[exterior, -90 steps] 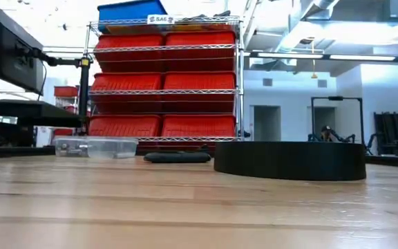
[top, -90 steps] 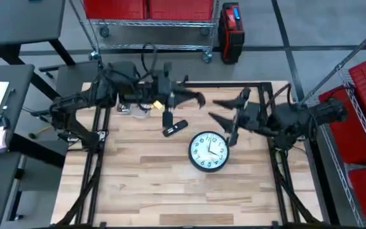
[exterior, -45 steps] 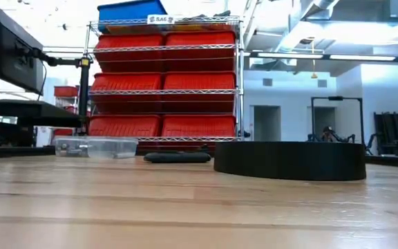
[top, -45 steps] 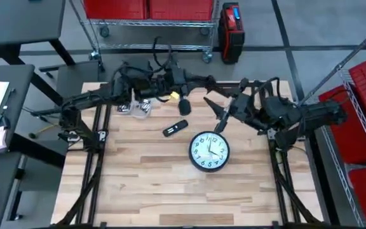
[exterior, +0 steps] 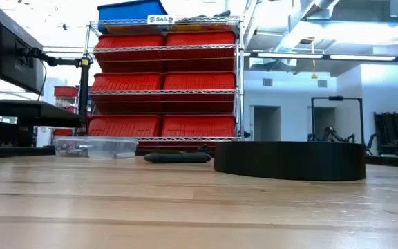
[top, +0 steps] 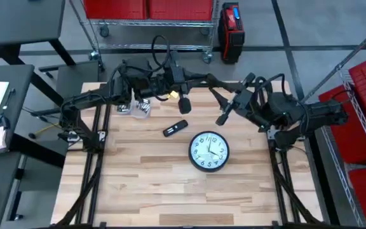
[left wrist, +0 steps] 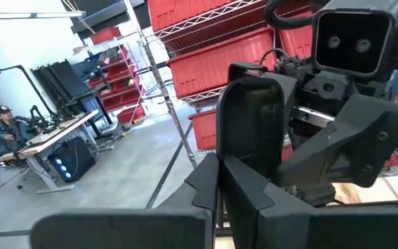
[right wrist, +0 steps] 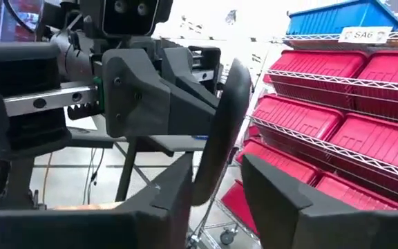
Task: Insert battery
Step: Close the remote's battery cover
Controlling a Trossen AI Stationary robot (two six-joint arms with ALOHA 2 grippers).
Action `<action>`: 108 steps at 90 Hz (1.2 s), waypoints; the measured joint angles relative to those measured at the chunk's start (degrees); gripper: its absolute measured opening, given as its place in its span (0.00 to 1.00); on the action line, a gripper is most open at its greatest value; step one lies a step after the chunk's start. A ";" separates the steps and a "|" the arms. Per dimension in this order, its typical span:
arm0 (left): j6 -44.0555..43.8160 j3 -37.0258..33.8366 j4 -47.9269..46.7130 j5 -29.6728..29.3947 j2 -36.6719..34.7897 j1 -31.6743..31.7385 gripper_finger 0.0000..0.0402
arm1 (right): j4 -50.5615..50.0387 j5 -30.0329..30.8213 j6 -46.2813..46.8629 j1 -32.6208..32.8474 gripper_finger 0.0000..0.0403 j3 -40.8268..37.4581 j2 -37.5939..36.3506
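A round black wall clock (top: 209,151) lies face up on the wooden table, right of its middle; the low view shows its rim (exterior: 290,160). A small black oblong piece (top: 175,128) lies on the table just left of and beyond the clock. No battery can be made out. Above the table's far half, my left gripper (top: 184,105) and my right gripper (top: 222,109) face each other. The left wrist view shows the left fingertips close together with a dark, curved oblong piece held between them. My right gripper (right wrist: 216,183) is open and holds nothing.
A clear plastic tub (top: 135,108) with small items stands at the far left of the table, also in the low view (exterior: 95,146). Red bin shelving (exterior: 164,90) stands beyond the far edge. The near half of the table (top: 170,191) is bare wood.
Both arms have risen over the table's far part and turned until their grippers face each other. My right gripper has gone toward the far edge and a little right. The clock and the black piece have stayed put.
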 joint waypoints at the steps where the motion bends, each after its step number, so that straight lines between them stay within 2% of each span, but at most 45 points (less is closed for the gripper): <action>1: 0.00 0.00 0.00 -0.01 0.00 0.00 0.00 | -0.01 -0.12 -0.17 -0.07 0.20 0.00 0.00; 27: 0.17 0.02 -1.46 -0.20 -0.17 0.00 0.00 | -0.24 -1.76 -0.45 -2.68 0.02 0.00 -0.17; 50: -0.63 0.02 -5.13 -0.30 -0.20 0.00 0.02 | -0.71 -1.56 -4.90 -3.74 0.00 0.00 -0.11; 69: -0.53 -0.02 -8.74 -6.25 -0.17 -0.02 0.19 | -1.47 -0.10 -9.22 -3.70 0.00 0.00 0.07; 84: 0.90 -0.11 -10.41 -7.35 -1.24 -0.03 0.33 | -7.83 1.11 -9.36 -3.79 0.00 0.04 0.02; 108: -0.57 0.00 -14.88 -7.96 -2.16 -0.91 0.36 | -22.19 6.17 -8.82 -5.71 0.00 -0.08 0.42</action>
